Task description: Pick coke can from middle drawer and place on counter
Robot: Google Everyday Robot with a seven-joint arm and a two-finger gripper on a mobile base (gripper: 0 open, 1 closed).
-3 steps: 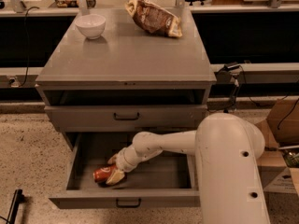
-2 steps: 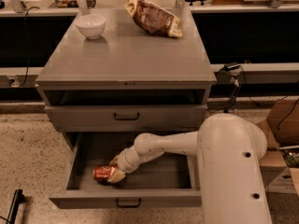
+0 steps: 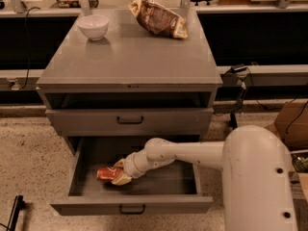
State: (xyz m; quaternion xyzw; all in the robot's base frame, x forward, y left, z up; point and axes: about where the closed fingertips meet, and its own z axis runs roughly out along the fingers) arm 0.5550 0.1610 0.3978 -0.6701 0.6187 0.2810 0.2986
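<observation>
The coke can (image 3: 106, 173), red with a silvery end, lies on its side in the left part of the open middle drawer (image 3: 183, 184). My gripper (image 3: 118, 175) reaches down into the drawer from the right. Its pale fingers (image 3: 121, 179) are closed around the right end of the can, one above and one below. The white arm (image 3: 192, 153) runs from my body at the lower right into the drawer. The counter (image 3: 130, 57) is the grey cabinet top above.
A white bowl (image 3: 93, 26) stands at the counter's back left and a brown and yellow snack bag (image 3: 159, 18) lies at its back right. A taller-fronted drawer (image 3: 130, 121) above the open one is closed. A cardboard box (image 3: 293, 121) and cables are at the right.
The can and the gripper have shifted slightly up and away from the drawer's front. The arm's upper part has moved to the right.
</observation>
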